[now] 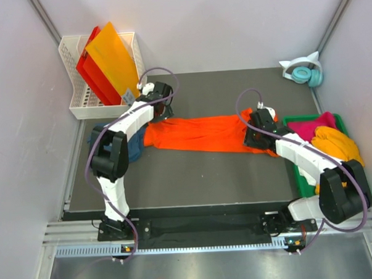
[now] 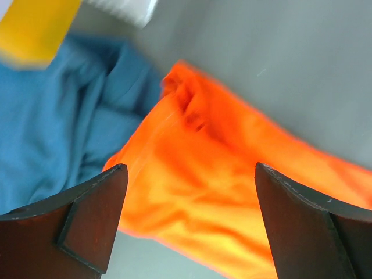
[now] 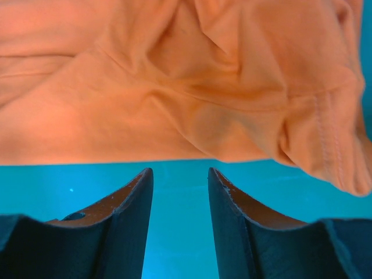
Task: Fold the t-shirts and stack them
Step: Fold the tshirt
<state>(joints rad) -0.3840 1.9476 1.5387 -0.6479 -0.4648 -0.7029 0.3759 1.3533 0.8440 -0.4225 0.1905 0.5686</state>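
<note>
A large bright orange t-shirt (image 1: 198,134) lies stretched in a crumpled band across the dark mat. My left gripper (image 1: 163,111) hangs over its left end. In the left wrist view it (image 2: 189,168) stands wide open above the orange cloth (image 2: 197,151), with nothing between the fingers. A dark teal-blue t-shirt (image 1: 137,149) (image 2: 52,128) lies bunched beside that end, partly under the left arm. My right gripper (image 1: 254,138) sits at the shirt's right end. It (image 3: 180,171) is open and empty, its tips just short of the hem (image 3: 174,87).
A green bin (image 1: 293,119) at the right holds a magenta t-shirt (image 1: 315,126) and a yellow-orange one (image 1: 337,142). A white basket (image 1: 80,110) at the back left holds stiff orange and red sheets (image 1: 111,59). Teal headphones (image 1: 306,72) lie at the back right.
</note>
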